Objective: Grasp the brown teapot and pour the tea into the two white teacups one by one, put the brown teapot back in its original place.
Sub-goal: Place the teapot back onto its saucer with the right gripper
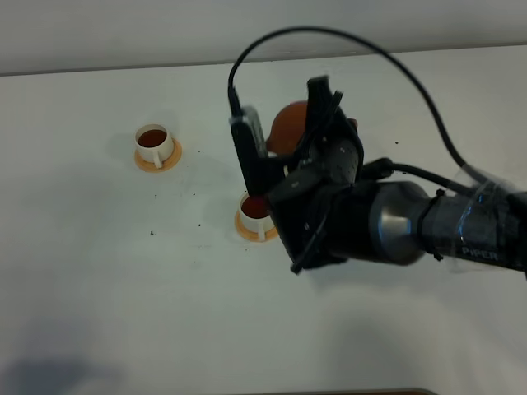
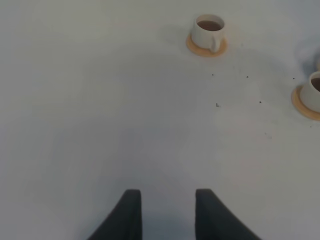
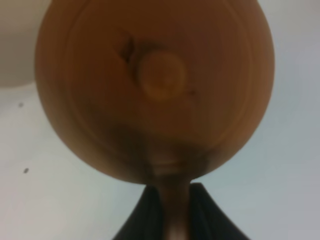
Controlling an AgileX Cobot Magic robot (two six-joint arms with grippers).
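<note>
Reddish-brown clay teapot (image 3: 155, 85) — round, matte, knobbed lid — handle clamped in closed right tool (image 3: 172, 210).

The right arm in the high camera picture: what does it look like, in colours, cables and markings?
The right arm is black with a silvery metal ring at the wrist joint and clear tape around the forearm. White "PiPER" lettering stands on its side. A black cable loops up from a small black camera box beside the pincer. The pincer's fingers are dark and tapered.
</note>
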